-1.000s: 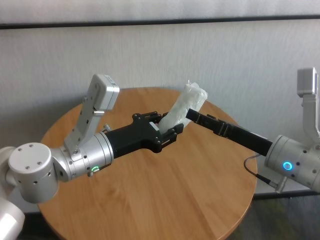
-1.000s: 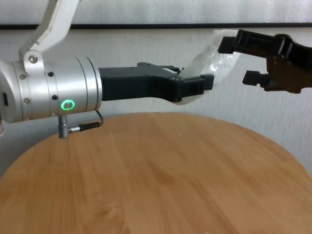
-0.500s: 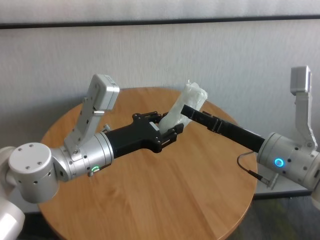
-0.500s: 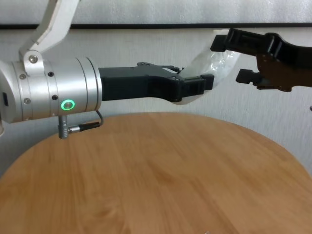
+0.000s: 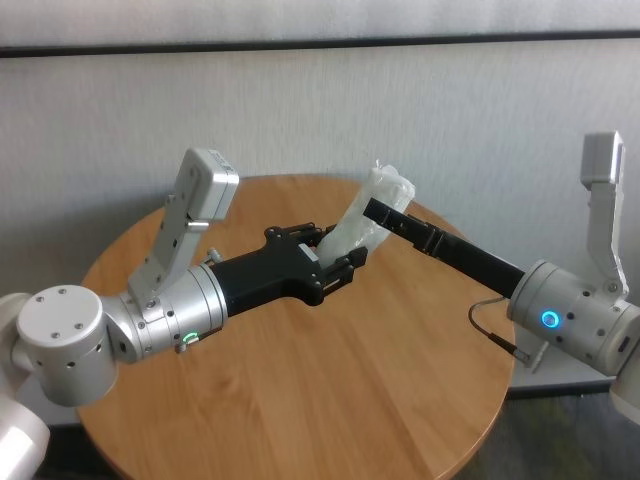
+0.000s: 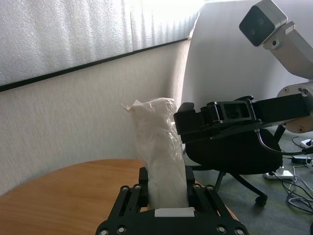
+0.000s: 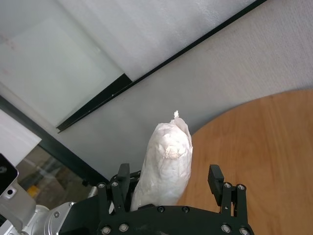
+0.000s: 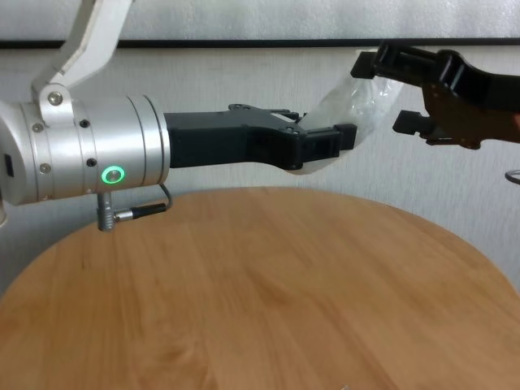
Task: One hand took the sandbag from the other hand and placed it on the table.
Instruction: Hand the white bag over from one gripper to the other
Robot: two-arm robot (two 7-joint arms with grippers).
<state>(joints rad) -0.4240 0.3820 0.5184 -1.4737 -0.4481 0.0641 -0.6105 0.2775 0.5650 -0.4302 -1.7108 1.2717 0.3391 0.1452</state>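
Here the small white crinkled pouch, the sandbag [image 5: 368, 215], is in the air above the far part of the round light-brown wooden worktop [image 5: 330, 400], tilted up and away from the robot. The left hand [image 5: 335, 262], black and two-fingered with a green ring on its silver wrist, is closed tightly on the lower end of the sandbag. The right hand [image 8: 382, 89], black with a blue ring on its wrist, has its fingers wide apart around the upper end, one finger on each side, and it grips nothing yet.

I think the main risk is the timing. If the left hand lets go before the right hand has closed firmly, the sandbag can drop on the worktop or roll off its edge. The bag is soft and lumpy, so a grip only on the thin crinkled tip can slip. If both hands pull together, the thin cover can tear.

The count: one sandbag, one worktop, two hands; a black office chair [image 6: 234, 156] stands behind
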